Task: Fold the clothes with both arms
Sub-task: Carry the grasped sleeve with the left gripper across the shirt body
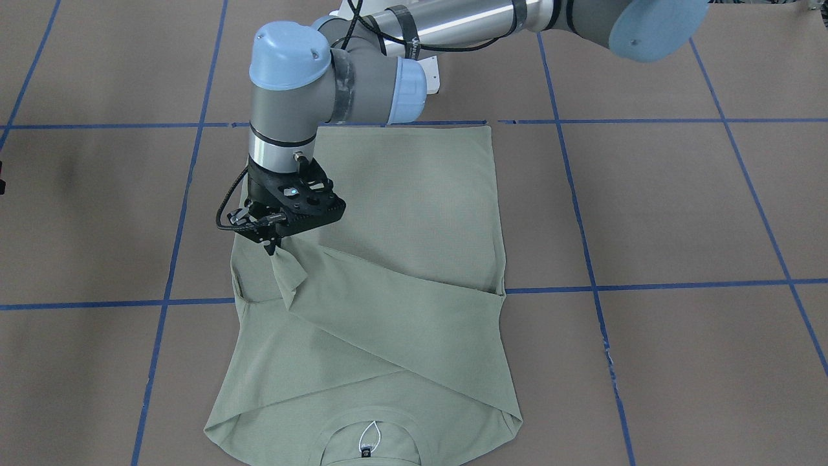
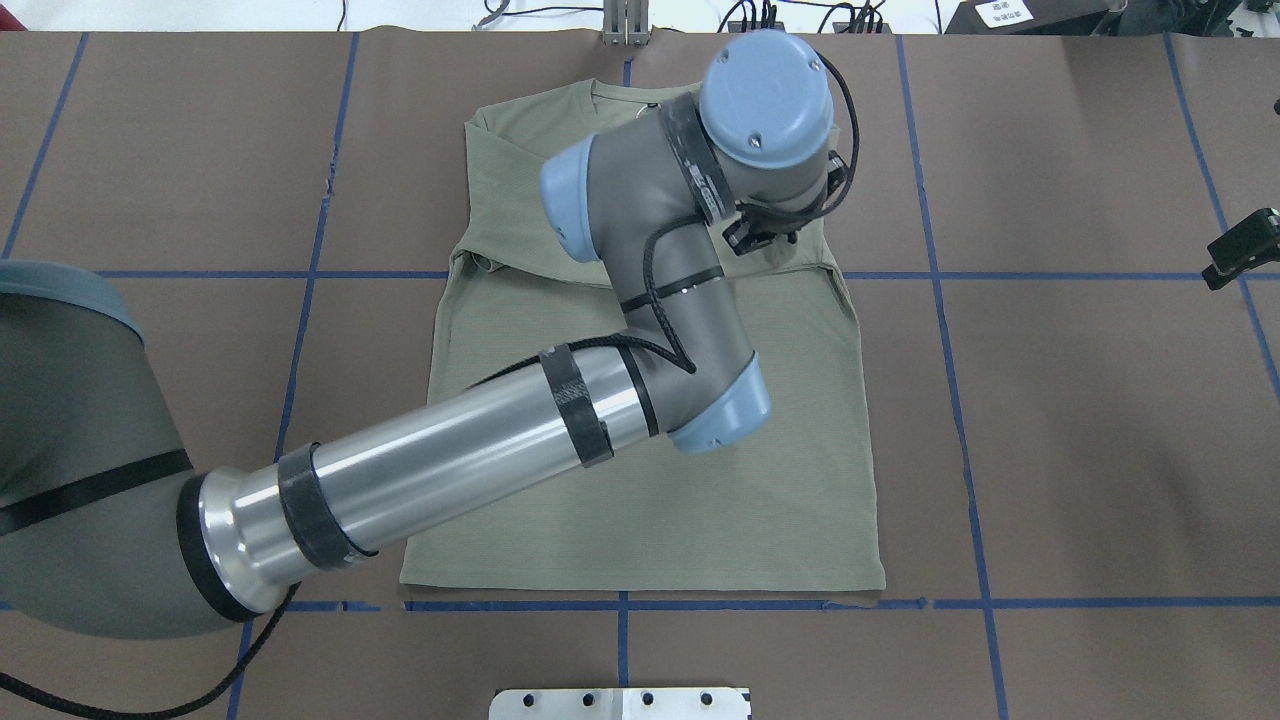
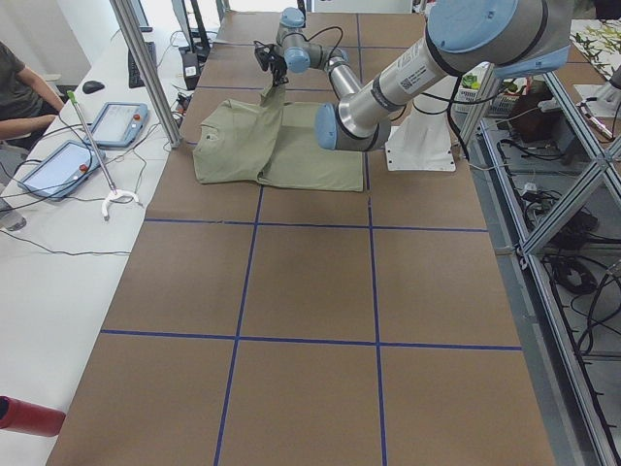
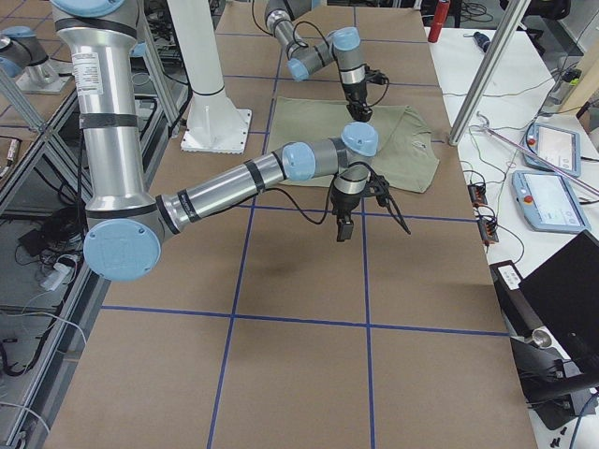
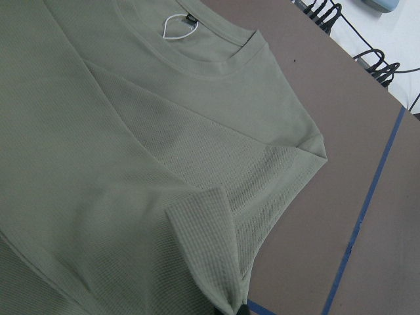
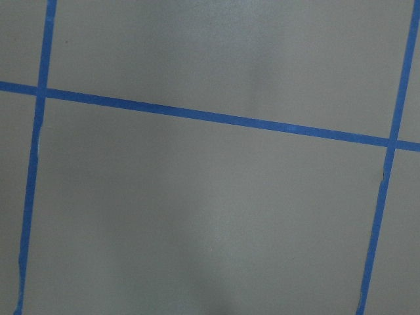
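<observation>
Brown paper-covered bench (image 1: 679, 207), gridded with blue tape (image 1: 647, 285), carries a pale sage-green long-sleeved knit shirt (image 1: 414, 207) lying flat, its round neck on the side away from the robot. The black two-fingered left end effector (image 1: 272, 246) is pinched closed on a sleeve cuff (image 1: 289, 268) and holds it raised above the shirt's body. The right end effector (image 4: 343, 227) hangs over bare bench beside the shirt; whether it is open or closed I cannot tell.
</observation>
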`<state>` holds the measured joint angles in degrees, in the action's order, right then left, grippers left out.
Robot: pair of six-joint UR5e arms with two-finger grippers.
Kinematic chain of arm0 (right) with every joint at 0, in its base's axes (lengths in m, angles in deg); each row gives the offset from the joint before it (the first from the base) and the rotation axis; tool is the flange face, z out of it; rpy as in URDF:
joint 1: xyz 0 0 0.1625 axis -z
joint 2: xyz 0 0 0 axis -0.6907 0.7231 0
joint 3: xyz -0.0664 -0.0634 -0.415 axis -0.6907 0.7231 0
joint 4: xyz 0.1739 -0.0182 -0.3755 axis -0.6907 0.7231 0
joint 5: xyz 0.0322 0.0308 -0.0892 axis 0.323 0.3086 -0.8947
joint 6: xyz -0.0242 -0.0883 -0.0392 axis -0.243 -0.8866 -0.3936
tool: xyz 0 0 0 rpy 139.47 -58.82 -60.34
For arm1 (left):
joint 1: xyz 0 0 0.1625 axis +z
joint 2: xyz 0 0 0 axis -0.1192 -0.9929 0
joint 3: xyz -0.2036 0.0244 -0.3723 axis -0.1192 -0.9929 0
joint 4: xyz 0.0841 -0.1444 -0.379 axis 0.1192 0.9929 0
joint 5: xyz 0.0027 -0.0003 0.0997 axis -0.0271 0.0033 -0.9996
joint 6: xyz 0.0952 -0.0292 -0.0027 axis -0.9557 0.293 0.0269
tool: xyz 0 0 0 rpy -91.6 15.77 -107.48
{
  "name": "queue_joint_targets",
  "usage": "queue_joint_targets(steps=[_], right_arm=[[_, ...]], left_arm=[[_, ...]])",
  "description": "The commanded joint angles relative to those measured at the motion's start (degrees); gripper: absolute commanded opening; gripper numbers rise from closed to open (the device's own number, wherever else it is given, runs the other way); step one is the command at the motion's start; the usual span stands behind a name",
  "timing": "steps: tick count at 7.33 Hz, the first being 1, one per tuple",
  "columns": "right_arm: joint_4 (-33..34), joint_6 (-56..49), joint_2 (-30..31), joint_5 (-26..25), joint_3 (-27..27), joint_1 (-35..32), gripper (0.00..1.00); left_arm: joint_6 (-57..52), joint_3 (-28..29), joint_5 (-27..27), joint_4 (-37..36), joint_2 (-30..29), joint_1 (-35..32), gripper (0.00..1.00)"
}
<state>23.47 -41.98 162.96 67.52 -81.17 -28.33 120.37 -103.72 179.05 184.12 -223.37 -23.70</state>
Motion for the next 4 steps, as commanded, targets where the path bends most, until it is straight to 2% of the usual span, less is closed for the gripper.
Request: queue_joint_targets(steps=[1, 2, 4], right_arm=[[0.00, 0.11, -0.27, 0.02, 0.31, 0.04, 1.00], [0.00, 0.11, -0.88, 0.02, 1.09, 0.04, 1.00], [0.00, 0.11, -1.33, 1.77, 1.36, 0.13, 1.00]], left_arm=[[-0.07, 4.42, -3.09, 5.06, -1.00, 3.74, 0.83], [-0.42, 7.06, -4.14, 9.62, -3.09, 3.92, 1.00], [-4.88, 6.47, -5.55, 10.54, -2.94, 4.80, 1.00]])
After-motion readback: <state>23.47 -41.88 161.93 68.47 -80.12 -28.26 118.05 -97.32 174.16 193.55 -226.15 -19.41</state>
